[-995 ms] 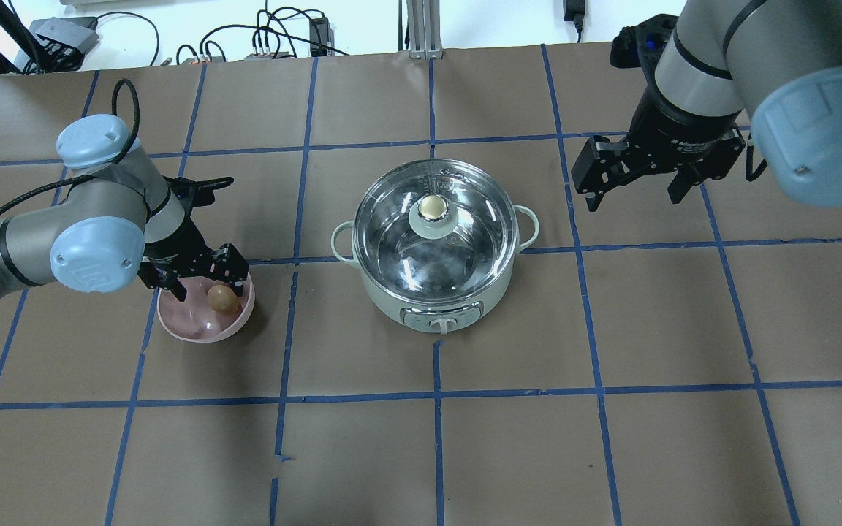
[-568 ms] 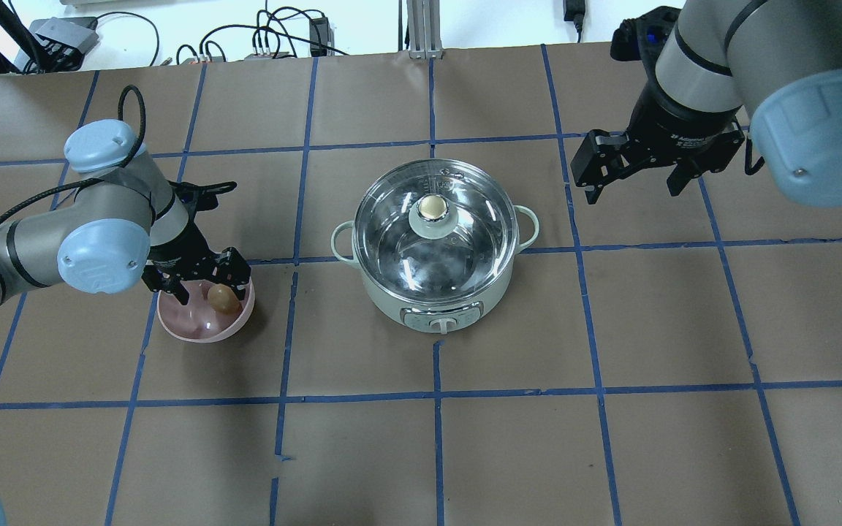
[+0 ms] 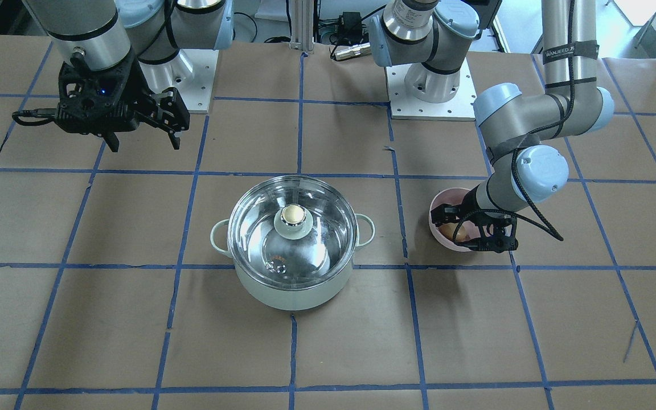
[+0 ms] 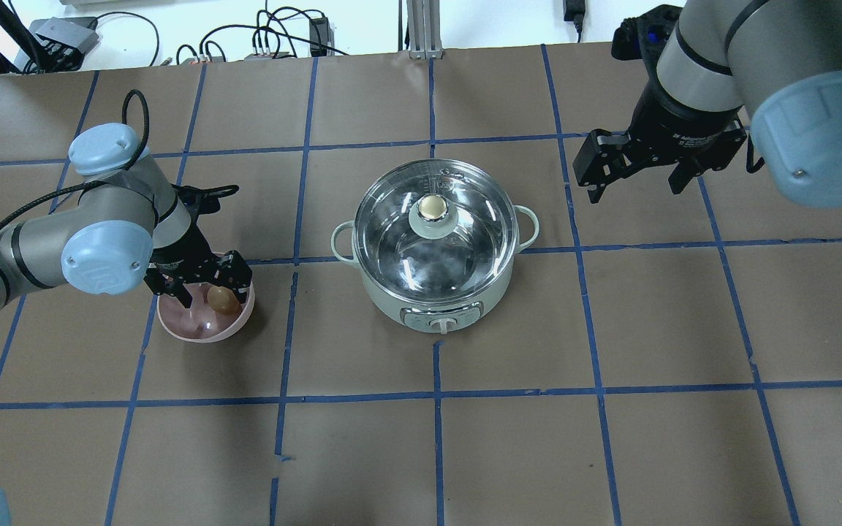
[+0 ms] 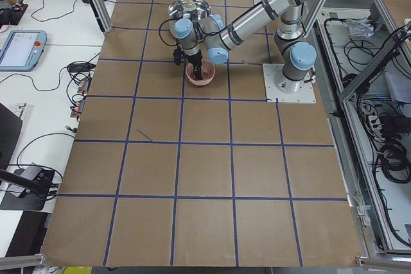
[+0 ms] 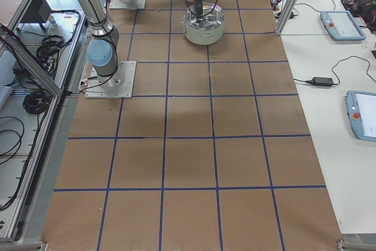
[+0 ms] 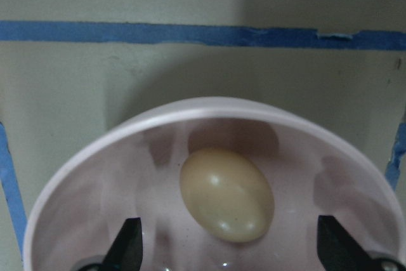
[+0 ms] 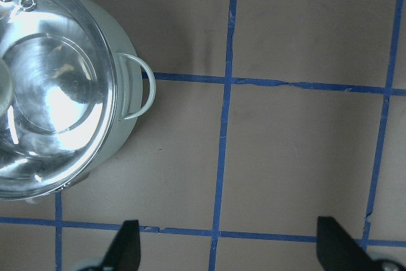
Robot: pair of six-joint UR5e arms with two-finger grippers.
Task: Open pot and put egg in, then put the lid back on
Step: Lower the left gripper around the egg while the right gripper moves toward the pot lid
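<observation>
The pale mint-green pot (image 4: 392, 307) stands mid-table with the clear glass lid (image 4: 479, 226) on it, its beige-topped knob (image 4: 432, 210) upright. The tan egg (image 4: 222, 299) lies in a pink bowl (image 4: 202, 332) left of the pot. My left gripper (image 4: 207, 288) is open, lowered into the bowl with a finger on each side of the egg (image 7: 226, 195), not touching it. My right gripper (image 4: 638, 188) is open and empty, above the table to the right of and beyond the pot (image 8: 124, 138). The pot (image 3: 288, 290), egg (image 3: 454, 232) and both grippers (image 3: 476, 233) (image 3: 144, 142) show in the front view.
Brown paper with blue tape lines (image 4: 435, 394) covers the table. The two arm bases (image 3: 430, 91) stand at the robot's edge. Cables and boxes (image 4: 267, 40) lie beyond the far edge. The pot's control knob (image 4: 441, 321) faces the robot.
My left gripper has shifted slightly and come down lower into the bowl around the egg. My right gripper has drifted a little toward the far side. Pot, lid and egg have not moved.
</observation>
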